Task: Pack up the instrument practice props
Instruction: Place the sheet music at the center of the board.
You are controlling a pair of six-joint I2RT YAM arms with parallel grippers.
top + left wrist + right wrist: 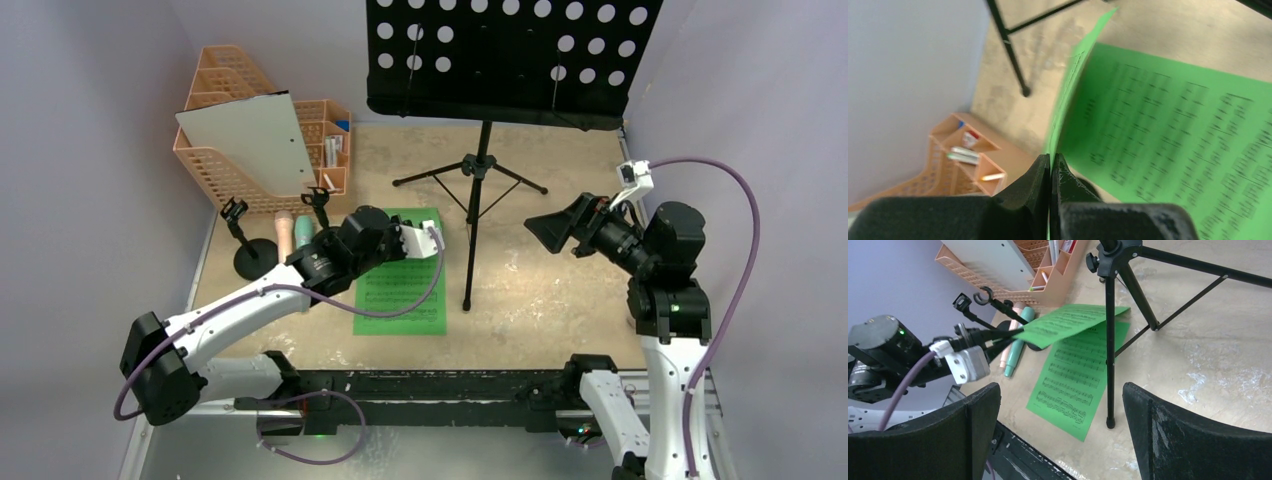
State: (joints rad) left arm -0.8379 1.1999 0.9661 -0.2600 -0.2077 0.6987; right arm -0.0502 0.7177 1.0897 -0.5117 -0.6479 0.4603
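My left gripper point(402, 233) is shut on the edge of one green sheet-music page point(1068, 100) and holds it lifted off the table; the page also shows in the right wrist view point(1068, 322). The second green page point(400, 285) lies flat below it point(1073, 375). The black hole-punched music desk point(510, 60) stands on its tripod point(478, 180) just right of the pages. The pink microphone point(284, 232) and the mint microphone point(303, 232) lie left of the pages, beside two black round-based holders point(245, 240) point(318, 205). My right gripper point(555, 232) is open and empty, right of the tripod.
An orange mesh file organizer point(225, 160) stands at the back left with a grey-white board point(250, 140) leaning in it. One tripod leg point(1108, 365) stands between my right gripper and the pages. Walls close the left, back and right sides.
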